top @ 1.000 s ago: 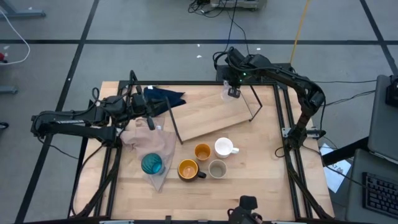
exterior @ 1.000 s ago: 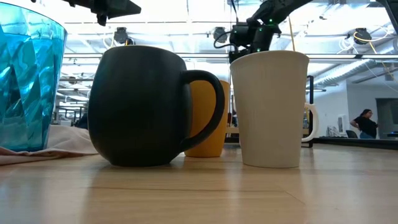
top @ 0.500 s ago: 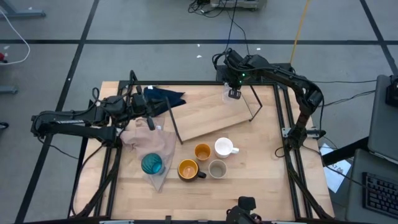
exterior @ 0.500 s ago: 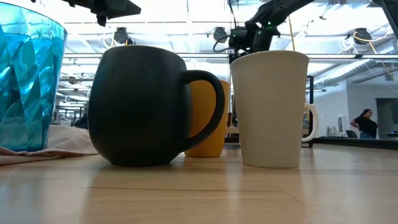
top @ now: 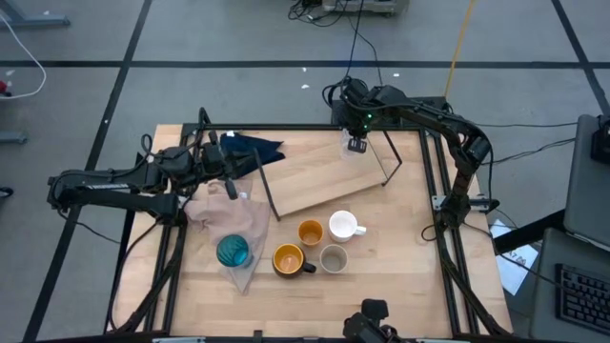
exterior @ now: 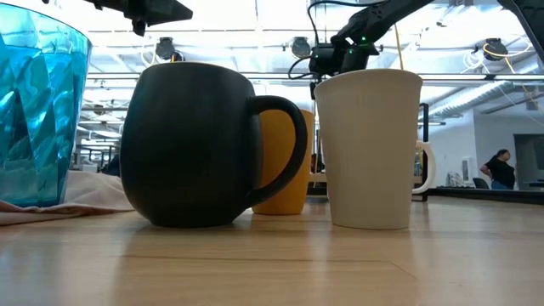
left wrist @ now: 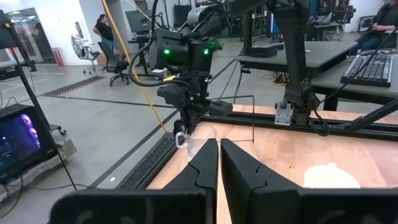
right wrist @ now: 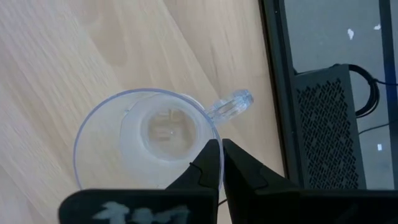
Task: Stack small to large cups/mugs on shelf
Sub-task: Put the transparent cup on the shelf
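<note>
The right hand, fingers pinched shut on the rim of the clear cup over the shelf, grips sensibly, since the thin, light, slippery cup probably cracks if squeezed hard

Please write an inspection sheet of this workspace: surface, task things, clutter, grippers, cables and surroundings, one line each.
Surface: wooden table, bare at its near right part.
Job's things: clear cup upright on the shelf at its far right end; small orange cup, white mug, grey-beige cup and dark mug grouped near the front; teal tumbler standing on the pinkish cloth.
Clutter: dark blue cloth at the far left.
Grippers: right gripper shut, above the clear cup's rim; left gripper nearly shut, holding nothing, over the left side.
Cables: loose cables on the floor beyond the table.
Surroundings: keyboard at right; a person far behind.
</note>
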Controlling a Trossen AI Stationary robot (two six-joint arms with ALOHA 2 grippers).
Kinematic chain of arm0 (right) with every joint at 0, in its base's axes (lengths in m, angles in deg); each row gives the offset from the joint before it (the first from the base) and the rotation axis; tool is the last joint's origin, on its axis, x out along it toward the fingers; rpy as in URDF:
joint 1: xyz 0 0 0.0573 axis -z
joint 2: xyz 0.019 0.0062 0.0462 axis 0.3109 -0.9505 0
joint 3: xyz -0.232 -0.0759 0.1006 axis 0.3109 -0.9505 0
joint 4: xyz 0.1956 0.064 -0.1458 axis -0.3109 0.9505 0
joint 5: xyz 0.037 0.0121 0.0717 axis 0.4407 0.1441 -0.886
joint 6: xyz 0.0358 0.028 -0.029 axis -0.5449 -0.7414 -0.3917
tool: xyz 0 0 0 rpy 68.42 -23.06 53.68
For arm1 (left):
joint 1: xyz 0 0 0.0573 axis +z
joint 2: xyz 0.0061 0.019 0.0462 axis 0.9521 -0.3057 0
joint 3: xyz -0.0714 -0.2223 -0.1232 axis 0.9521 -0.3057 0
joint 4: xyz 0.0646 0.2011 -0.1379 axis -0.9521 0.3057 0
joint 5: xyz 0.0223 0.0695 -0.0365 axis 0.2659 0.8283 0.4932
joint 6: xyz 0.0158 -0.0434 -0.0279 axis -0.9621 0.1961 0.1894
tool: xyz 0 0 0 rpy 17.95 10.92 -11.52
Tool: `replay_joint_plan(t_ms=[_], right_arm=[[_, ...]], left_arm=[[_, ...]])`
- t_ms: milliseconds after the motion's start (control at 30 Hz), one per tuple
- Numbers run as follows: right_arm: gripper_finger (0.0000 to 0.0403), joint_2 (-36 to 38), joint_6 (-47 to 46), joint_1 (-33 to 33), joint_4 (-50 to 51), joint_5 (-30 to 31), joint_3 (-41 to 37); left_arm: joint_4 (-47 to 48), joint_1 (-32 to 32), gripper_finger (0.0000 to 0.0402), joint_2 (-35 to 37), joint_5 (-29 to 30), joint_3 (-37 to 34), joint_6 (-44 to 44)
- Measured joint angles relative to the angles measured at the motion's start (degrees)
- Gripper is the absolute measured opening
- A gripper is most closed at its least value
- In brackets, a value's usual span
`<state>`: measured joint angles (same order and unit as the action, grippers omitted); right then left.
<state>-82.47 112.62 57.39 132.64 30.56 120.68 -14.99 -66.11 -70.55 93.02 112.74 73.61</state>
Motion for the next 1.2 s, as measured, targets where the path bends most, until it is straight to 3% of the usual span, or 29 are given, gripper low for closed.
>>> replay_joint_plan(t_ms=[1200], right_arm=[[0.0000,0.0,-1.2,0.0,-0.4,-1.5,-0.5]], left_arm=[[1.5,0.0,0.0021,0.0,0.0,0.0,1.7]])
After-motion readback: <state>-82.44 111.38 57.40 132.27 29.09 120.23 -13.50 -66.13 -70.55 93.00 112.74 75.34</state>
